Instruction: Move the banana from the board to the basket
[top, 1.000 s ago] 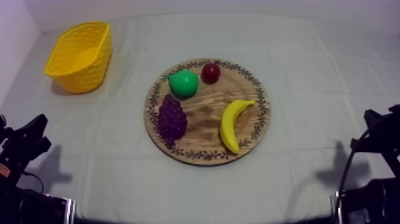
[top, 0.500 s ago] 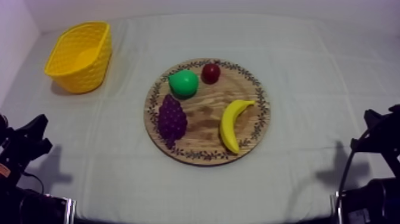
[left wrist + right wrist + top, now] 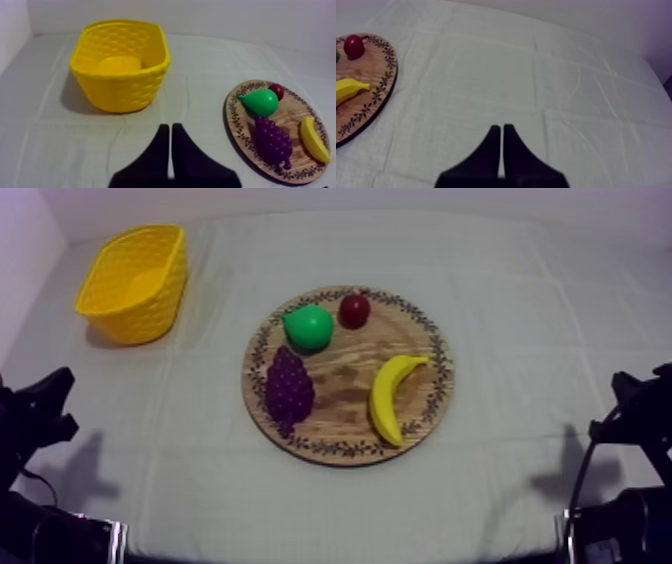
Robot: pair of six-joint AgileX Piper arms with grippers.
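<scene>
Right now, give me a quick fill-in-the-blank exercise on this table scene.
1. The curved yellow toy banana lies on the round wooden board, across from the ____ bunch of grapes.
2. The woven yellow basket contains ____ fruit.
3. The left pincer and right pincer are both ____.
Missing: purple; no; shut.

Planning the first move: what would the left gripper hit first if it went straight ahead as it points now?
Probably the yellow basket, clipping its near wall; depth is unclear, so the left gripper may slip past over the cloth.
</scene>
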